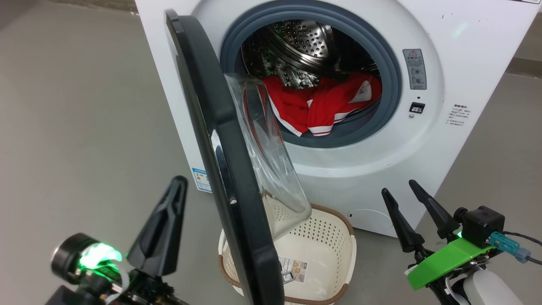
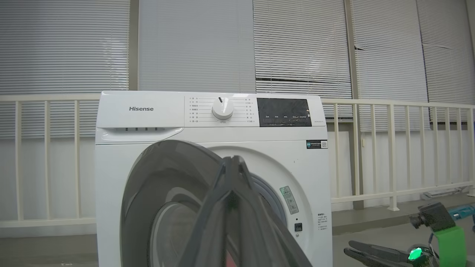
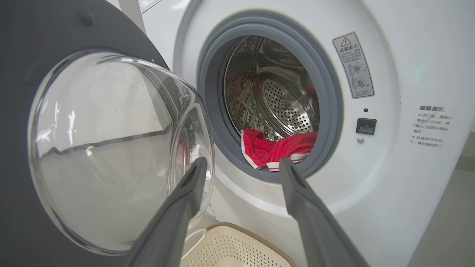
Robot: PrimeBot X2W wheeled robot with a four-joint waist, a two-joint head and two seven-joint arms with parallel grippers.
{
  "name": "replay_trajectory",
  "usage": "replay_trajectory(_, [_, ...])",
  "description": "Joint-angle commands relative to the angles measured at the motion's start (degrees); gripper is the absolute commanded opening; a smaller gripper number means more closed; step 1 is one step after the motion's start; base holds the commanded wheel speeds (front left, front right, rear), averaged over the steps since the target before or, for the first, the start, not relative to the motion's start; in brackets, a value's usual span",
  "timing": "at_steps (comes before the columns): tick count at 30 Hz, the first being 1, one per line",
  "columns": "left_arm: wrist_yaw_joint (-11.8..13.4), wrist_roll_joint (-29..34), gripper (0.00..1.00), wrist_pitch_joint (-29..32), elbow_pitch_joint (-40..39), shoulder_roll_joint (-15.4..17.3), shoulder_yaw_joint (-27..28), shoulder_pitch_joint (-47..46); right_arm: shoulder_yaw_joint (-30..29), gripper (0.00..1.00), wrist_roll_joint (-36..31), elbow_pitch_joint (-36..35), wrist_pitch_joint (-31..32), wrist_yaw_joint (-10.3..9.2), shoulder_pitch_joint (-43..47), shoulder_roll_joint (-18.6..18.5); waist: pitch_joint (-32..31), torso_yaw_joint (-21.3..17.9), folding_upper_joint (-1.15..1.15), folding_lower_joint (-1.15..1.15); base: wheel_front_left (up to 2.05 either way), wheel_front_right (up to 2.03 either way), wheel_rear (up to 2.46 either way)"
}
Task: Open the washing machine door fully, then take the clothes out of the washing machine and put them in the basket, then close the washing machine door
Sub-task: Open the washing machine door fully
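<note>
Red white-trimmed clothes (image 1: 326, 108) lie inside the white washing machine (image 1: 465, 63), glossy black round door (image 1: 220, 140) part-open, nearer cream perforated basket (image 1: 326, 231) empty; left gripper (image 1: 175, 188) jaws shut on nothing, right gripper (image 1: 399, 188) jaws spread, empty.

This looks like a big, bare test room, not a home. The washing machine (image 2: 118, 178) stands all alone on a plain grey floor (image 1: 84, 106), with open space on both sides of it. Behind it runs a long white railing (image 2: 408, 105), and past that hang rows of closed grey blinds (image 2: 63, 44). A small basket (image 1: 322, 231) sits on the floor in front of the machine.
</note>
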Motion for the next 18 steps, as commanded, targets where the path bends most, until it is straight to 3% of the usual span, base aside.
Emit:
replay_trajectory(1, [-0.2, -1.0, 0.0, -0.2, -2.3, 1.5, 0.6, -3.1, 1.2, 1.0, -0.5, -1.2, -0.7, 0.09, 0.0, -0.2, 0.0, -0.1, 0.0, 0.0, 0.0, 0.0, 0.0])
replay_trajectory(11, [-0.2, -6.4, 0.0, -0.2, -3.9, 5.9, -10.4, -4.4, 1.8, 1.0, -0.3, -1.0, -0.7, 0.09, -0.2, -0.5, 0.1, -0.8, 0.0, 0.0, 0.0, 0.0, 0.0])
replay_trajectory(18, [-0.2, -9.2, 0.0, -0.2, -2.7, 7.2, -16.1, -5.7, 2.2, 1.0, -0.1, -0.7, -0.7, 0.09, -0.3, -0.5, 0.2, -1.2, 0.0, 0.0, 0.0, 0.0, 0.0])
